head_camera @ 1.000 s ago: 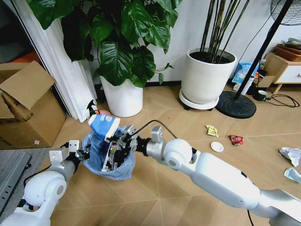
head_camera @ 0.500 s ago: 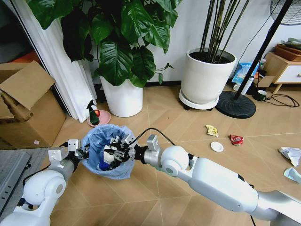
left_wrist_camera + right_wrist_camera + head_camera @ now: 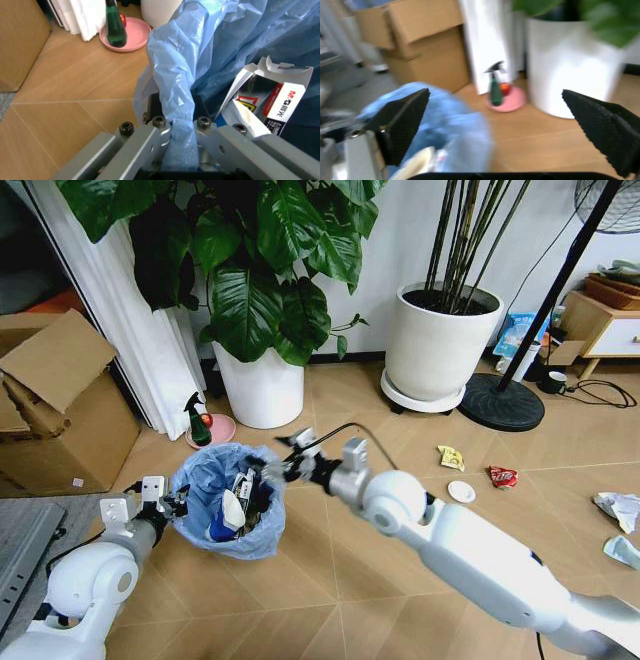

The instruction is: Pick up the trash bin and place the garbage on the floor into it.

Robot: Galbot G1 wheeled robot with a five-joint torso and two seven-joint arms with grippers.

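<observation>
Head view: bin [image 3: 228,502] sat at lower left; left hand [image 3: 163,502] pinched its rim; right hand [image 3: 287,468] hovered spread, empty, just right of it.
Left wrist view: bag [image 3: 176,112] clamped; thin, slippery, so grip the rim.
Right wrist view: pads [image 3: 404,122] wide apart.

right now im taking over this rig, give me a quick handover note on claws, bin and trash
Left claw: shut on the trash bin, pinching its blue bag at the rim and holding it beside the robot.
Right claw: open, empty, just above the bin's rim on the side toward the plants.
Done: a boxy carton and other litter sit inside the bin.
Left: on the floor to the robot's right lie a yellow wrapper, a white lid, a red wrapper and crumpled tissues.
</observation>
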